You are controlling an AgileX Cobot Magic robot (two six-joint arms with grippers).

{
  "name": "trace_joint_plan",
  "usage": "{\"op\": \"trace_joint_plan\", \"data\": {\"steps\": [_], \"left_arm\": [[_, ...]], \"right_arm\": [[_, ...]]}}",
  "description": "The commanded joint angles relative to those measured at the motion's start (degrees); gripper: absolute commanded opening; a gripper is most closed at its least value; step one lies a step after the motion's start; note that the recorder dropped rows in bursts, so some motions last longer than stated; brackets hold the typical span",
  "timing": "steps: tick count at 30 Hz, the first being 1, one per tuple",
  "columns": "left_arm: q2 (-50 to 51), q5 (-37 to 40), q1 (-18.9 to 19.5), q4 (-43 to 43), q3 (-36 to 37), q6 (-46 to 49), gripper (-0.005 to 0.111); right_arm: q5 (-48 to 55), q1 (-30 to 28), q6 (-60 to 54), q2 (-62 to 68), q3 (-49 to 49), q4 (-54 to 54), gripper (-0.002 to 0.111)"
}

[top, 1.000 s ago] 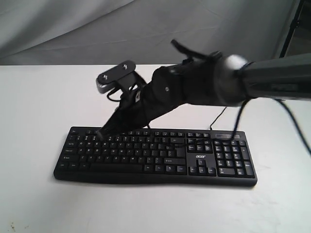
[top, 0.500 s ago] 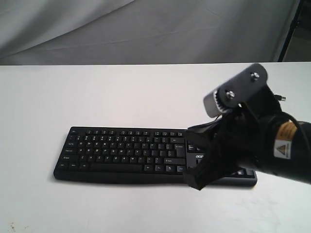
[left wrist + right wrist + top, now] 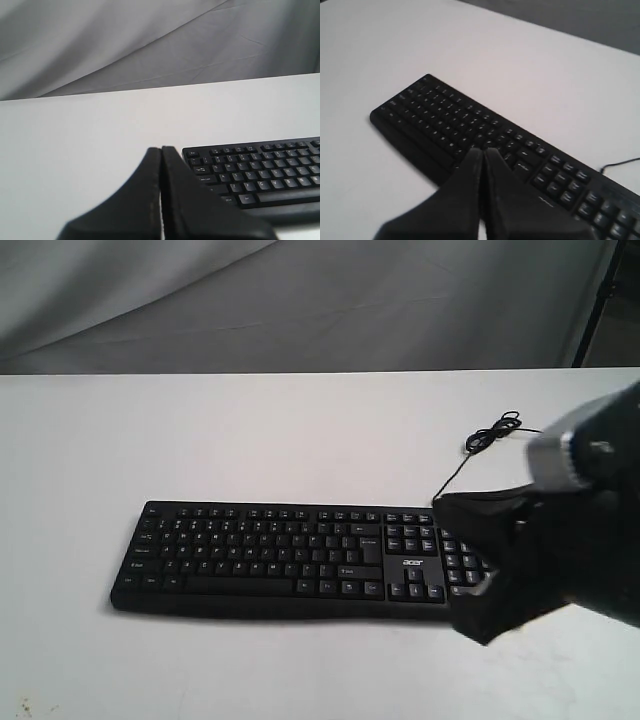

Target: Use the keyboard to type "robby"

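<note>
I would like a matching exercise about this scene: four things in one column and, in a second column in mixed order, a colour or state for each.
Column one:
1. keyboard
2. cable
3. table
4. left gripper

Column two:
a. white
b. shut, holding nothing
c. black with white legends
d. thin, with a small loop

Pairs: 1-c, 2-d, 3-a, 4-b

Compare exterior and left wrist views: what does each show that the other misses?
Exterior only: the number pad, small white logo, thin black cable, and the black right gripper hiding the pad's right side. Left wrist only: the black left gripper, fingers pressed together, empty. Both: the wide black plastic keyboard with its letter keys, the white table, the grey cloth backdrop.
</note>
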Motion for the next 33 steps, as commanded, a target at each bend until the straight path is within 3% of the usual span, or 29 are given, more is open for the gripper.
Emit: {"op": "trace_joint_plan", "data": {"steps": [1, 8, 13, 20, 33], "left_arm": [[-0.2, -0.4, -0.4, 0.3, 0.2, -0.2, 0.0], [-0.2, -0.4, -0.4, 0.3, 0.2, -0.2, 0.0], [-0.2, -0.4, -0.4, 0.3, 0.2, -0.2, 0.0], [-0.2, -0.4, -0.4, 0.3, 0.2, -0.2, 0.0], [-0.2, -0.4, -0.4, 0.3, 0.2, -0.2, 0.0]], "right_arm": [[-1.4, -6.8, -0.1, -12.2, 8.5, 1.0, 0.0], [-1.4, -25.3, -0.1, -31.1, 19.1, 1.6, 0.0], [2.6, -33.8, -0.1, -41.0, 23.6, 1.6, 0.0], [9.7, -34.9, -0.1, -51.0, 25.5, 1.6, 0.0], [14.2, -34.8, -0.1, -51.8, 25.5, 1.6, 0.0]]}}
